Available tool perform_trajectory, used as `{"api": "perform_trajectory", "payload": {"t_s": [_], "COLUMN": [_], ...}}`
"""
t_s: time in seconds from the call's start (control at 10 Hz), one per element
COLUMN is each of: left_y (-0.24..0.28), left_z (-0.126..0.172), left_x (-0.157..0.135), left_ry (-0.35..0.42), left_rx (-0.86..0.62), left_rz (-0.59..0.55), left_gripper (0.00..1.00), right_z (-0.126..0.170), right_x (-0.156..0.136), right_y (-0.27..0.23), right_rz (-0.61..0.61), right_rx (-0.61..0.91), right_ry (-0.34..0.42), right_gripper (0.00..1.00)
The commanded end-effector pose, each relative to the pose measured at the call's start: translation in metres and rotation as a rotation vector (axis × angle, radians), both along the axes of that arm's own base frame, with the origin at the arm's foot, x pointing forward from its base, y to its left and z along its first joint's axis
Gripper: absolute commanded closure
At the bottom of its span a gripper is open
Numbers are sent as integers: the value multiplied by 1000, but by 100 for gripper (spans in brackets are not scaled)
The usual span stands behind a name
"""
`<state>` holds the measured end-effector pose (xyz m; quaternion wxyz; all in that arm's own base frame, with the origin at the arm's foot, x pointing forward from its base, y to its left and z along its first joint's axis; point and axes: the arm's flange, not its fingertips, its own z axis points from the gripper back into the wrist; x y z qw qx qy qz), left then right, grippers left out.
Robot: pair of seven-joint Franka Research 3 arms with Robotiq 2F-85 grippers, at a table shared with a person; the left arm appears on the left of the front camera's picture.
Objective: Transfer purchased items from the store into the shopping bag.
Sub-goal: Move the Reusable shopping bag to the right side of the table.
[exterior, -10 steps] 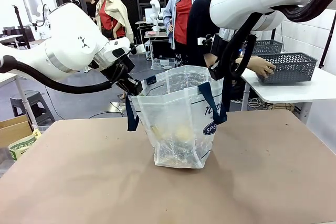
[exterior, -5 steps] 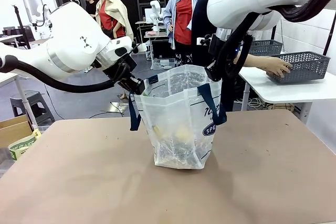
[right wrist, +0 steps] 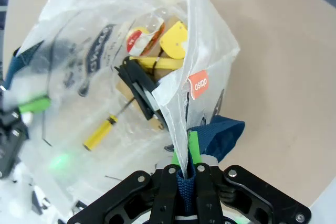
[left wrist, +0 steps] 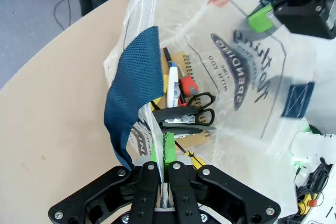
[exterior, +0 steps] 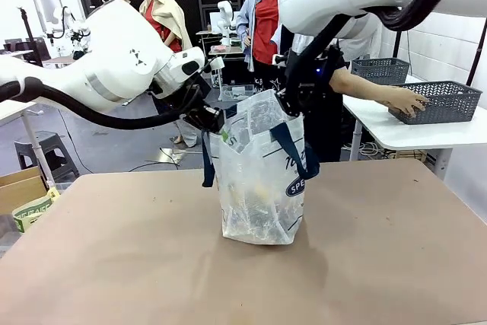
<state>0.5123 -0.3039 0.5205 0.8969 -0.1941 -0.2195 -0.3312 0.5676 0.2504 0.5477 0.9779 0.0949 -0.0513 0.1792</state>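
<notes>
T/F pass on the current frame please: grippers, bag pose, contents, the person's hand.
1. The left gripper and right gripper are each shut on the top edge of the translucent clear plastic tote bag. True.
2. The bag lies flat on its side. False: it stands upright on the brown table.
3. A pair of black-handled scissors lies inside the bag. True.
4. The person's hand reaches into the bag. False: it is at the dark grey lattice basket on the white side table.
5. The yellow-handled screwdriver lies on the table beside the bag. False: it is inside the bag.
</notes>
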Motion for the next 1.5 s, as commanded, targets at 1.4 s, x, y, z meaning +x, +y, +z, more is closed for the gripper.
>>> {"api": "perform_trajectory", "payload": {"t_s": [1.4], "left_y": [-39], "left_z": [6], "left_x": [4], "left_ry": [139], "left_rx": [-97], "left_rz": [379], "left_gripper": [100], "right_z": [-5], "right_x": [21], "right_y": [20], "right_rz": [-310], "right_rx": [82], "right_ry": [87], "right_gripper": [100]}}
